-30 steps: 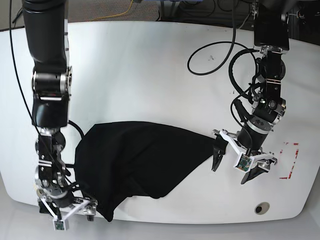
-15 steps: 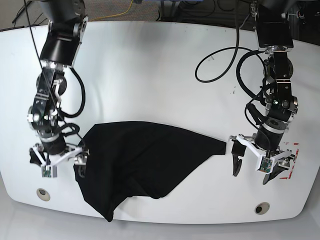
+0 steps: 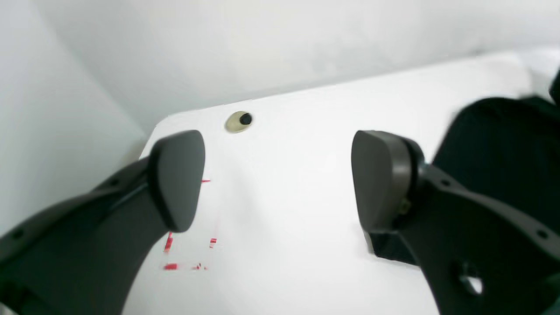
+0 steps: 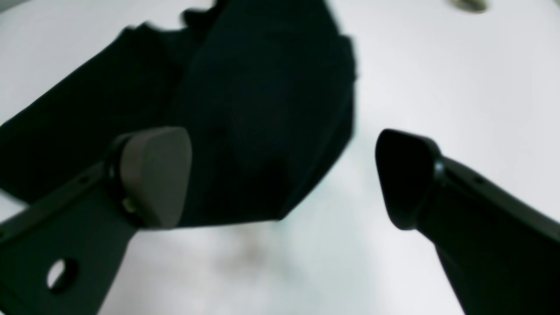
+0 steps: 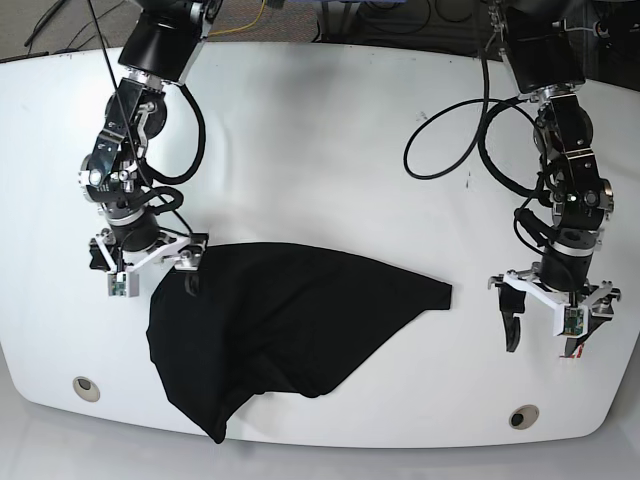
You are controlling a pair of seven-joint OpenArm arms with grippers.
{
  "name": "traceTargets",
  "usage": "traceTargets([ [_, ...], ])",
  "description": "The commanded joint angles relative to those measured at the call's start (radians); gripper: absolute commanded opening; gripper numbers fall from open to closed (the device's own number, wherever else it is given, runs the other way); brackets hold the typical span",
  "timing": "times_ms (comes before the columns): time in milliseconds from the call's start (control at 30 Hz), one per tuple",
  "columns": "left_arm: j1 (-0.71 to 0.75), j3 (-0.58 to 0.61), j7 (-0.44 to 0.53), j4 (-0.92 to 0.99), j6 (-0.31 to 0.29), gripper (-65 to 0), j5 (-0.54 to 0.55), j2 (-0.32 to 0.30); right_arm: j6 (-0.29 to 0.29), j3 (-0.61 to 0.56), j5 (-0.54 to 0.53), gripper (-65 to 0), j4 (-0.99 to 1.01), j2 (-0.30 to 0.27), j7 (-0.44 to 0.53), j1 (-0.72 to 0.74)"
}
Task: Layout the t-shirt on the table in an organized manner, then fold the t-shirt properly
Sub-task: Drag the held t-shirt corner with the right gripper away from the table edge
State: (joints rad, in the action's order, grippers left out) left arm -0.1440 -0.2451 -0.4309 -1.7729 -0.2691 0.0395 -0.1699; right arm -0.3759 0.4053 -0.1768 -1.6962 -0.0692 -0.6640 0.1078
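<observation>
The black t-shirt (image 5: 290, 330) lies crumpled on the white table (image 5: 320, 150), spread from the lower left towards a pointed tip at mid-right. My right gripper (image 5: 143, 270) hovers open at the t-shirt's upper left corner. In the right wrist view the fabric (image 4: 262, 109) fills the space under and beyond the right gripper (image 4: 280, 175), and nothing is gripped. My left gripper (image 5: 548, 338) stands open over bare table, right of the t-shirt's tip. From the left wrist, the left gripper (image 3: 280, 179) is empty, with the t-shirt (image 3: 494, 153) off to its right.
Round holes (image 5: 85, 387) (image 5: 521, 417) sit near the table's front edge. A red outline mark (image 3: 188, 249) lies under the left gripper. Black cables (image 5: 450, 140) loop over the table at the back right. The t-shirt's lower fold reaches close to the front edge.
The right gripper moved back from the front edge to the t-shirt's upper left corner. The left gripper drew away to the right of the t-shirt's tip. The t-shirt lies as before.
</observation>
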Motion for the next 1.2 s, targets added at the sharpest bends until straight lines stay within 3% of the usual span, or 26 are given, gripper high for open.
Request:
traceTargets([
  [0,-0.022,-0.036,0.025,-0.017,0.006,-16.6,0.004,0.002,-0.002,0.027,-0.039,0.0,-0.017,0.010,0.020,0.005],
  [167,-0.018,-0.043,0.025,-0.017,0.004,-16.6,0.004,0.002,-0.002,0.034,-0.148,0.0,0.023,0.004,0.013,-0.024],
  [433,-0.013,-0.043,0.025,-0.017,0.003,-16.7,0.004,0.000,-0.001,0.036,-0.287,0.0,0.180,-0.067,0.019,-0.023],
  [833,0.022,-0.009,0.025,-0.015,0.001,-17.0,0.004,-0.026,-0.004,0.030,-0.386,0.0,0.377,-0.133,0.062,0.010],
  [1167,0.047,-0.006,0.027,-0.015,0.001,-17.0,0.004,-0.029,-0.044,0.027,-0.413,0.0,0.473,-0.129,0.060,0.057],
])
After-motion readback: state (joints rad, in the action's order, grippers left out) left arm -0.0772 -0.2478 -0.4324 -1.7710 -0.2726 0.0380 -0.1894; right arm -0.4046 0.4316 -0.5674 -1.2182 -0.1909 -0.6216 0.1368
